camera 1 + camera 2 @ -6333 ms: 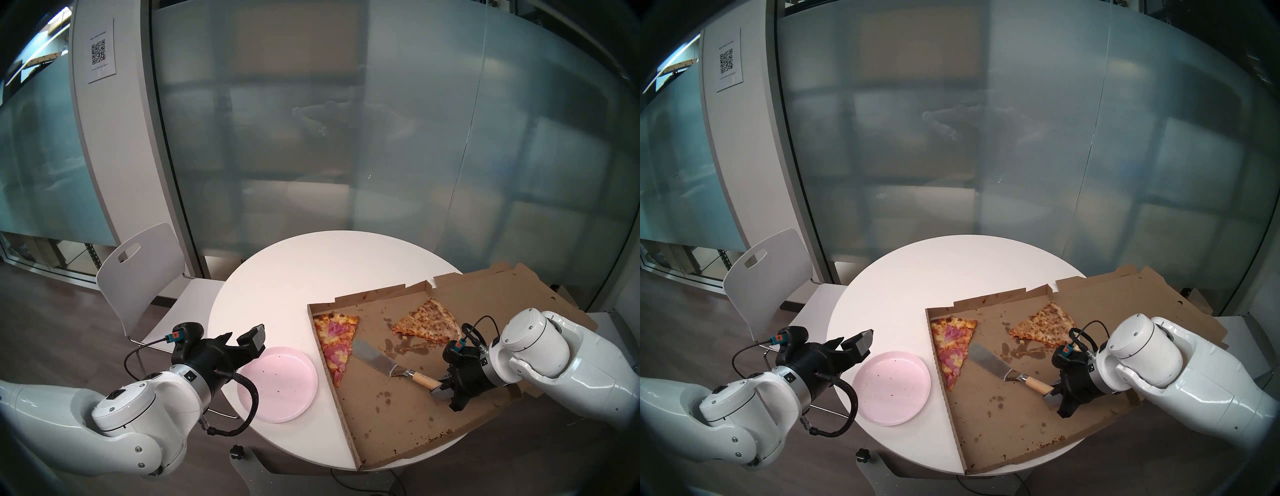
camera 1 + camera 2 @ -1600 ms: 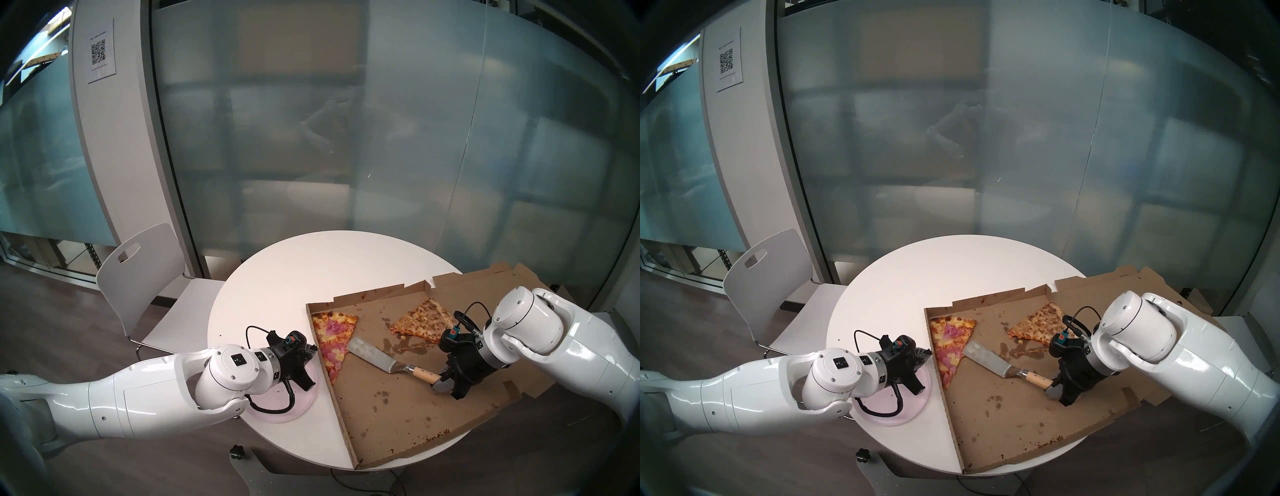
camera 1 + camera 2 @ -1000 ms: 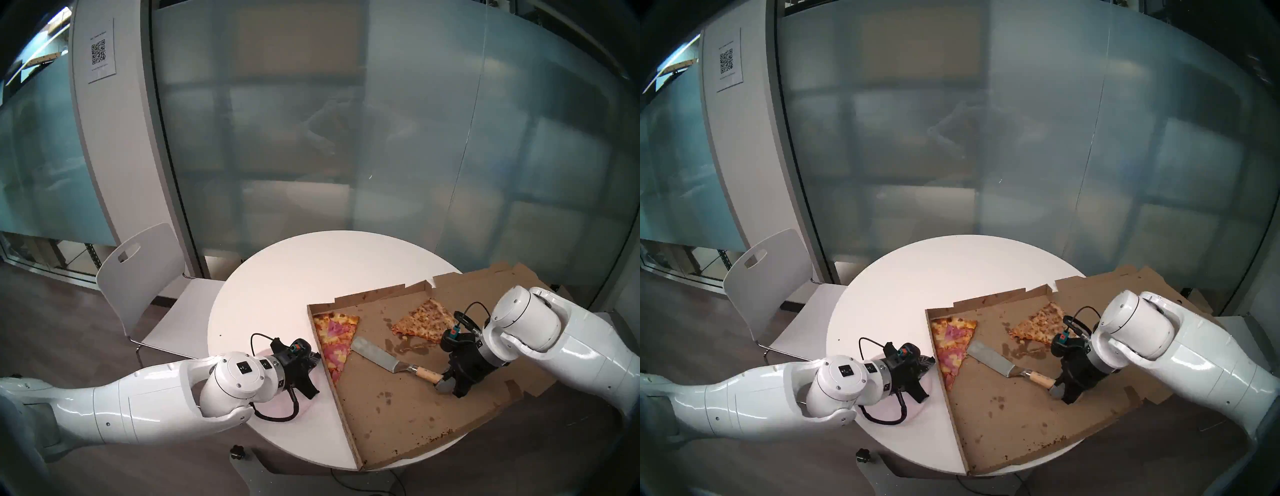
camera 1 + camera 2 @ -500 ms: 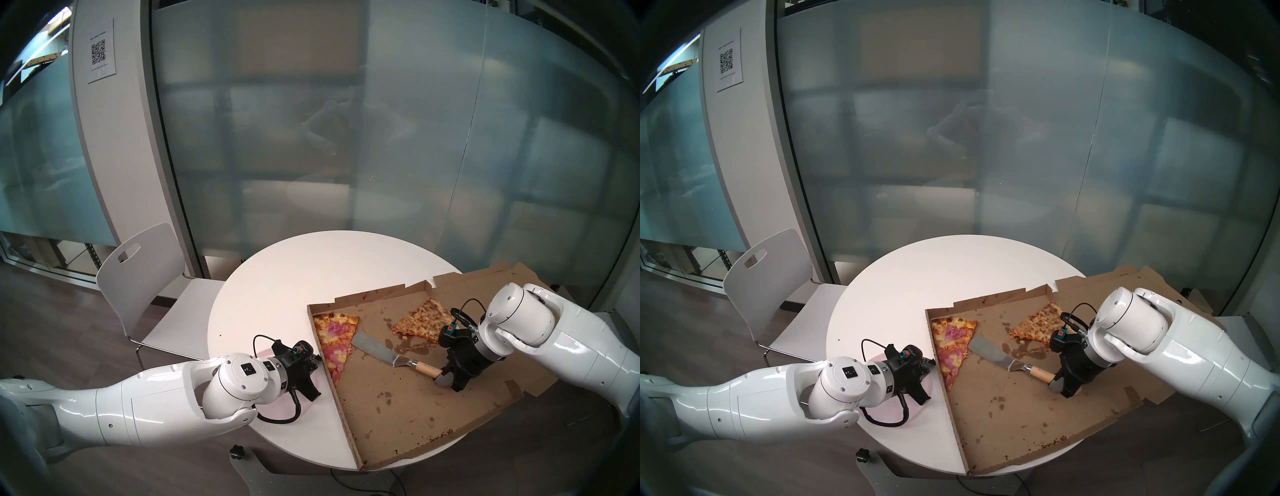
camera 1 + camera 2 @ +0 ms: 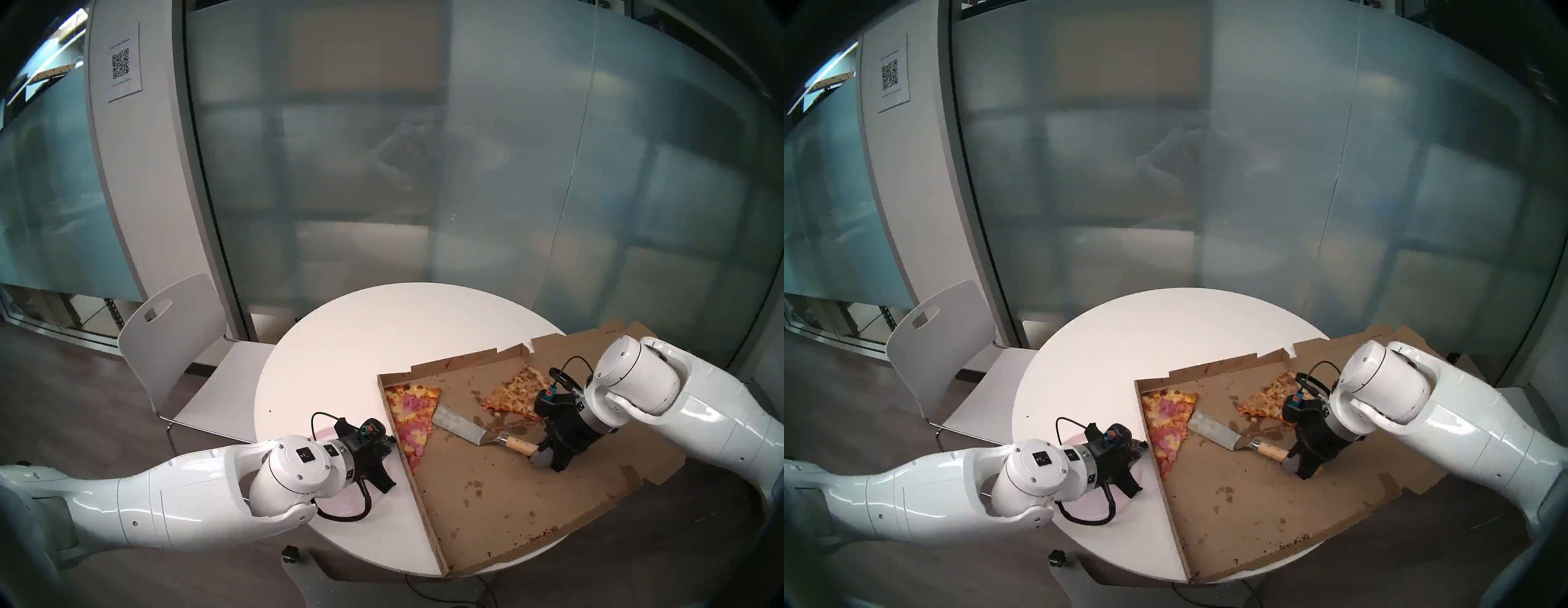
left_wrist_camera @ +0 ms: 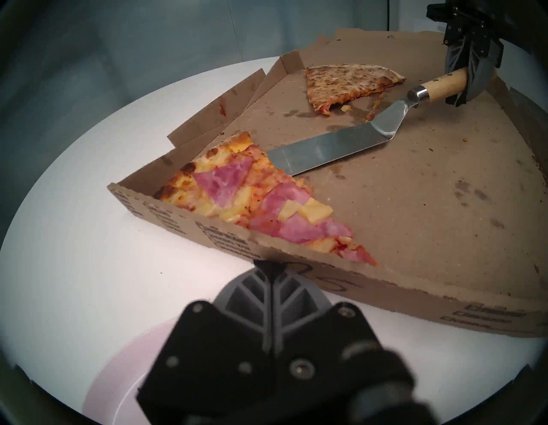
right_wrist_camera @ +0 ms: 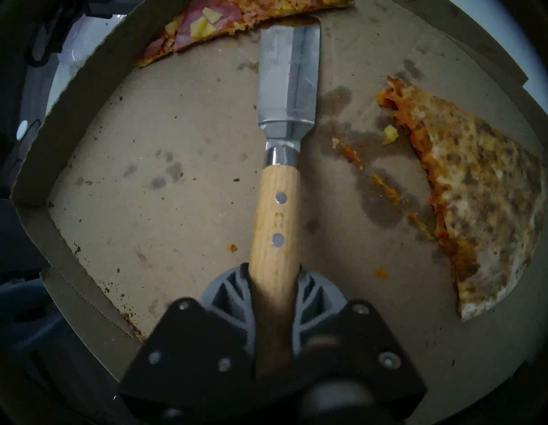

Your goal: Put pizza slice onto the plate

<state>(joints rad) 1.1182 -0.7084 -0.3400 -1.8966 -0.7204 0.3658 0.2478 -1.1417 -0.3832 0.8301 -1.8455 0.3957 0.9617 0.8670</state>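
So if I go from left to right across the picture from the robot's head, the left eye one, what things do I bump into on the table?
left gripper → ham and pineapple pizza slice → spatula → speckled slice → right gripper. All but the left gripper are in the open pizza box. The pink plate is mostly hidden under the left arm.

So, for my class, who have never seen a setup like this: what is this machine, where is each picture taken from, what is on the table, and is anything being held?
It is a robot with two white arms. Two pictures look down from its head; the other two come from a camera on each wrist. On the round table lies an open pizza box with a ham-and-pineapple pizza slice and a browner slice. A pink plate sits beside the box. The right gripper clamps a spatula by its wooden handle, blade at the ham slice's edge. The left gripper is shut, empty, at the box wall.
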